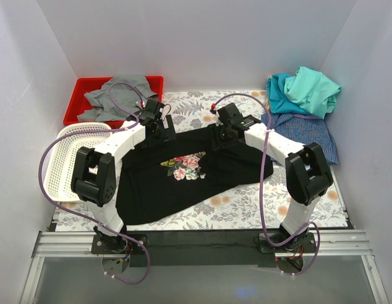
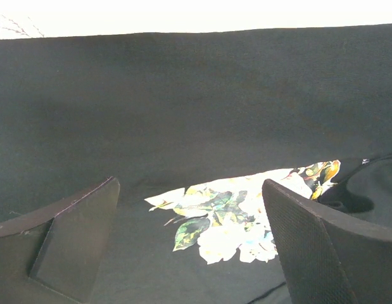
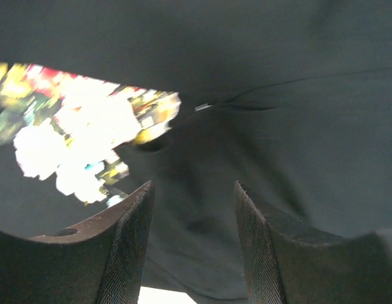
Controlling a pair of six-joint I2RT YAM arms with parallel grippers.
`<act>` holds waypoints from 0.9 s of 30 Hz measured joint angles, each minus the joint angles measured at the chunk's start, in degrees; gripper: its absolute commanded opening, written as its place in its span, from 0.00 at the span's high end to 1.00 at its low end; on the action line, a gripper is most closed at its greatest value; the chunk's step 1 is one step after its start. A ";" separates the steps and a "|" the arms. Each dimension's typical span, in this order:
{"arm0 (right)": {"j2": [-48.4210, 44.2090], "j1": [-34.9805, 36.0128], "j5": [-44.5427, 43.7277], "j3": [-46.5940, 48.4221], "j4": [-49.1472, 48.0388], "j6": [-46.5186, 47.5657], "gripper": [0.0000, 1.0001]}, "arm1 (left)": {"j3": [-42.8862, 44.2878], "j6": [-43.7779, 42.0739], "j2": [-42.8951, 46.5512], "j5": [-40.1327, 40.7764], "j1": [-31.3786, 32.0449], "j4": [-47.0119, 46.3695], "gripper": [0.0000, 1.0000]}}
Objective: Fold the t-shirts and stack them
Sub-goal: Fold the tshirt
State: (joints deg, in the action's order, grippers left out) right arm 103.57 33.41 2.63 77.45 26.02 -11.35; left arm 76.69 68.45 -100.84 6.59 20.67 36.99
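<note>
A large black t-shirt (image 1: 183, 193) with a rose print (image 1: 183, 166) lies spread on the flowered table cover. My left gripper (image 1: 156, 125) hovers over its far left edge, jaws wide open with nothing between them; in the left wrist view (image 2: 189, 183) the print (image 2: 233, 221) shows below the fingers. At the shirt's far right edge is my right gripper (image 1: 222, 134), its jaws apart and empty over dark cloth (image 3: 192, 185). Teal and mint-green t-shirts (image 1: 304, 92) sit heaped at the back right, on a blue-checked one (image 1: 306, 132).
A red bin (image 1: 85, 85) at the back left holds a grey cloth (image 1: 116, 95). A white mesh basket (image 1: 63, 161) stands on the left, beside the left arm. White walls close in the table on three sides.
</note>
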 measured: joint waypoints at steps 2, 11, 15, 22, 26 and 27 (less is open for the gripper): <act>-1.07 -0.33 -3.96 0.02 -0.22 0.46 0.40 | 0.09 0.00 0.00 -0.20 0.00 -0.04 0.05; 4.07 -1.27 -12.22 0.44 -0.26 3.61 0.41 | 0.09 -0.04 0.00 -0.52 0.00 -0.09 0.05; 5.90 -1.40 -12.79 0.46 -0.31 4.76 0.41 | 0.09 -0.04 0.00 -0.46 0.00 -0.09 0.04; 6.47 -1.66 -12.70 2.03 -0.66 6.60 0.41 | 0.09 -0.04 -0.02 -0.44 0.00 -0.11 0.05; 6.86 -1.88 -11.56 2.99 -1.46 7.34 0.42 | 0.09 -0.04 -0.02 -0.44 0.00 -0.11 0.05; 7.19 -1.90 -11.23 3.28 -1.68 7.41 0.42 | 0.09 -0.04 -0.02 -0.44 0.00 -0.11 0.05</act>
State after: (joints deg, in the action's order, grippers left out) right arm 110.76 31.51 -8.60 80.73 24.34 -3.95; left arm 76.77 68.40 -100.86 6.15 20.67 36.88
